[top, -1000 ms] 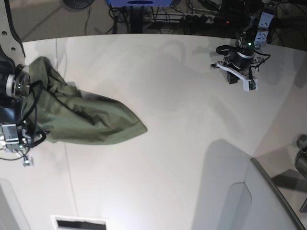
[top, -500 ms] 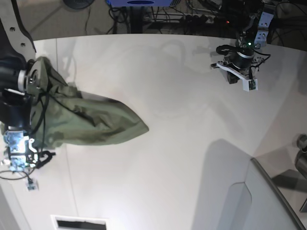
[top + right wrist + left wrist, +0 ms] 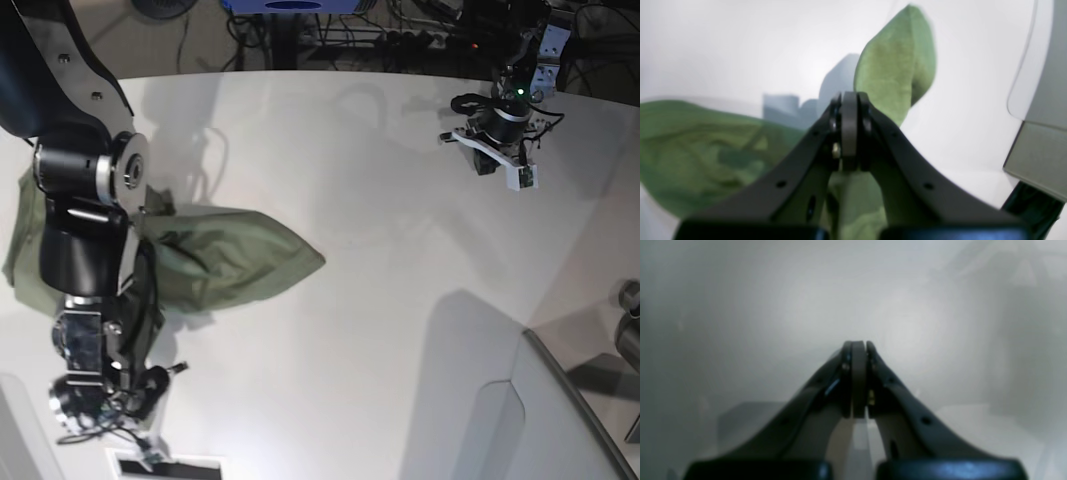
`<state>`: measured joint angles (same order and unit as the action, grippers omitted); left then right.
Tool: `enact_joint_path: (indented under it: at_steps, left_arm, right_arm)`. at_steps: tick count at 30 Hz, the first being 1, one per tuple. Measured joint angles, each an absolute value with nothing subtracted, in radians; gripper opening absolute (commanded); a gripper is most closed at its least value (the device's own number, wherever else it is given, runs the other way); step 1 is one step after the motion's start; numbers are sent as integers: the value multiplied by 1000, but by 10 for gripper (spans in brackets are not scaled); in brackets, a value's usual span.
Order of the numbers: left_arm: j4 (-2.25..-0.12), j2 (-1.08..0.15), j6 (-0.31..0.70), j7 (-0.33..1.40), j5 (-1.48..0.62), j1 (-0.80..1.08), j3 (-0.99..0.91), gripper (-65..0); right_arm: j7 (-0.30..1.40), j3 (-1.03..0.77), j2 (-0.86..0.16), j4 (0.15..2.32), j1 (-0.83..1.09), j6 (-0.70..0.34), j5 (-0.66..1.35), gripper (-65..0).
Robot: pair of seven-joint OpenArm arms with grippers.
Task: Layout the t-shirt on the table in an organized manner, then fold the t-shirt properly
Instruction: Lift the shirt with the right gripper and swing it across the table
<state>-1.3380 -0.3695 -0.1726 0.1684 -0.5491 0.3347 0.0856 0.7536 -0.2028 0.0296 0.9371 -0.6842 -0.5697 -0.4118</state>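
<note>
The white table (image 3: 380, 250) spreads wide under both arms. The olive t-shirt (image 3: 235, 262) lies bunched on it, directly under and around the right claw (image 3: 849, 100); from the wrist view, folds of cloth spread to one side of that claw and a rounded flap rises just beyond its tips. The right claw's jaws are pressed together; whether cloth is pinched between them cannot be told. The left claw (image 3: 858, 346), well apart from the shirt, hangs closed over bare table, holding nothing.
</note>
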Motion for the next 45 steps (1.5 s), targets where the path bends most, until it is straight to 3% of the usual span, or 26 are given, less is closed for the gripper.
enact_joint_path:
  at_steps: [8, 12, 18, 22, 27, 29, 34, 36, 38, 40, 42, 45]
  left_arm:
    - [-1338, -369, -173, 171, -550, 332, 85, -650]
    - [-1336, -370, -173, 175, -549, 328, 86, -650]
    - [-1335, -370, -172, 170, -550, 327, 86, -650]
    - [-1335, -370, -173, 170, -549, 327, 85, -650]
    - [-1335, -371, -173, 173, -550, 326, 84, -650]
    - [-1335, -371, -173, 174, -549, 326, 84, -650]
    - [-1335, -371, -173, 176, -549, 325, 84, -650]
    - [-1335, -371, -173, 176, -550, 324, 84, -650]
    - [-1335, -371, -172, 176, -550, 324, 84, -650]
    - [-1335, -370, -173, 176, -550, 325, 83, -650]
    - [-1335, -369, -173, 178, -548, 325, 84, -650]
    - [-1335, -368, -173, 179, -547, 325, 82, -650]
  right_arm:
    - [867, 160, 137, 1114, -624, -690, -382, -650]
    - [986, 343, 125, 1286, -579, -693, -268, -650]
    - [1074, 402, 135, 1447, -593, -693, -92, -650]
    - [996, 397, 102, 1320, -628, -680, -113, -650]
    - [797, 392, 82, 969, -669, -526, -108, -644]
    - [706, 340, 84, 883, -667, -461, -98, -573]
    - [508, 262, 80, 860, -679, -281, -108, -267]
    - [511, 283, 81, 860, -696, -176, -106, -197]
    - [564, 284, 83, 866, -709, -100, -105, -206]
    - [719, 292, 77, 942, -706, -95, -105, -255]
    - [889, 317, 65, 1103, -660, -173, -117, -291]
    - [1042, 430, 64, 1404, -486, -341, -111, -293]
